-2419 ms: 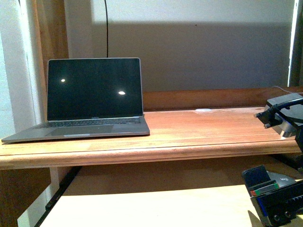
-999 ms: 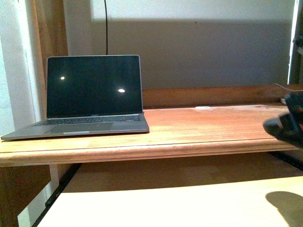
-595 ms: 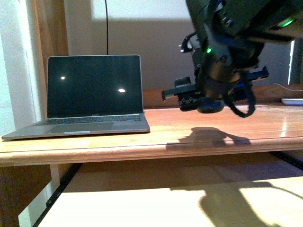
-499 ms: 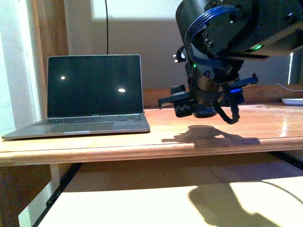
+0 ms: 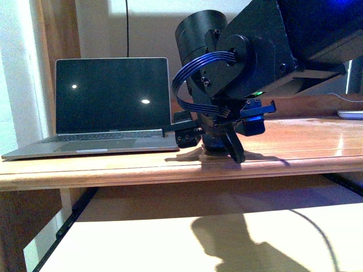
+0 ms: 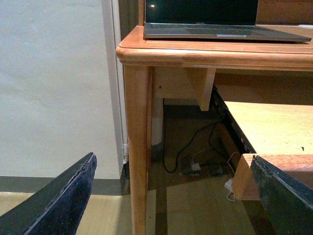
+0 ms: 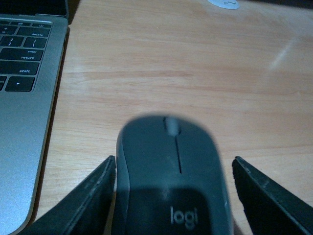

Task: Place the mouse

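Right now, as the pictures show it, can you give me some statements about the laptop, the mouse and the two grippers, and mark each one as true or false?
1. The laptop is open and its screen is dark. True.
2. The mouse lies on the laptop's keyboard. False: it is over the bare wood of the desk, beside the laptop, between the fingers of the right gripper.
3. The left gripper holds a cable. False: its fingers are wide apart, with nothing between them.
4. The mouse bears the word "logi". True.
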